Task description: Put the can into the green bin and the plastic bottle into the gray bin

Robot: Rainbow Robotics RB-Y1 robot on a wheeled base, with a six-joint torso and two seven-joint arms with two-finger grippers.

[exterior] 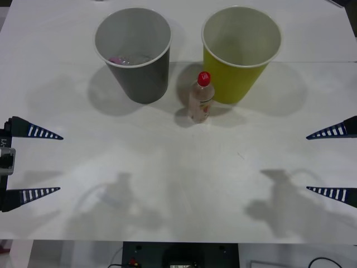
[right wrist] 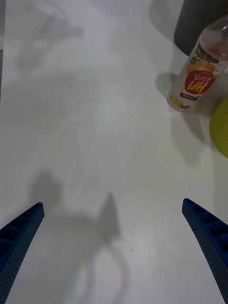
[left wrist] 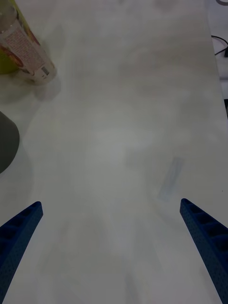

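Observation:
The plastic bottle with its red cap stands upright on the table, just in front of the gap between the two bins. To its left is the gray bin; something pinkish lies at its bottom, and I cannot tell what it is. On the bottle's right stands the green bin. The can is out of view. My left gripper is open at the table's left edge and my right gripper is open at the right edge, both far from the bottle. The right wrist view has the bottle ahead of the open right gripper.
The white table lies bare between the two grippers and the bins. In the left wrist view the bottle, the gray bin's wall and a bit of the green bin stand beyond my open left gripper.

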